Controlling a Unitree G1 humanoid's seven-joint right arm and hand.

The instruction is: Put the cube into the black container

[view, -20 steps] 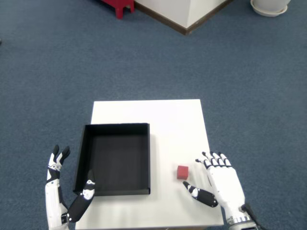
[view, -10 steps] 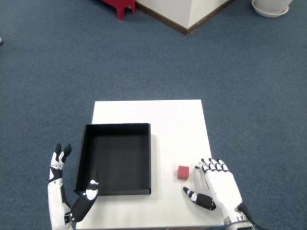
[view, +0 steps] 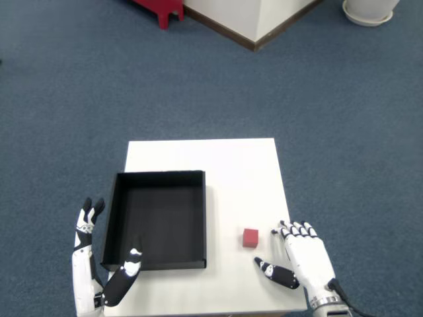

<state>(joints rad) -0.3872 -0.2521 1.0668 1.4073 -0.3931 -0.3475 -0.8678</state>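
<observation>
A small red cube [view: 250, 238] lies on the white table [view: 231, 165], to the right of the black container [view: 157, 219]. The container is a shallow square tray with nothing inside it. My right hand [view: 303, 259] rests palm-down at the table's front right corner, open, its fingers spread. Its fingertips [view: 291, 229] are a few centimetres right of the cube and its thumb [view: 276, 273] points left below the cube. No finger touches the cube. The left hand [view: 99, 271] hovers open at the container's front left corner.
Blue carpet surrounds the small table. A red stool leg [view: 164, 8] and a white wall corner with brown skirting [view: 254, 30] lie far back. A white round base [view: 370, 9] sits at the top right.
My right hand has drifted slightly back and down toward the table's front edge. The left hand shifted a little to the right. The cube has not moved.
</observation>
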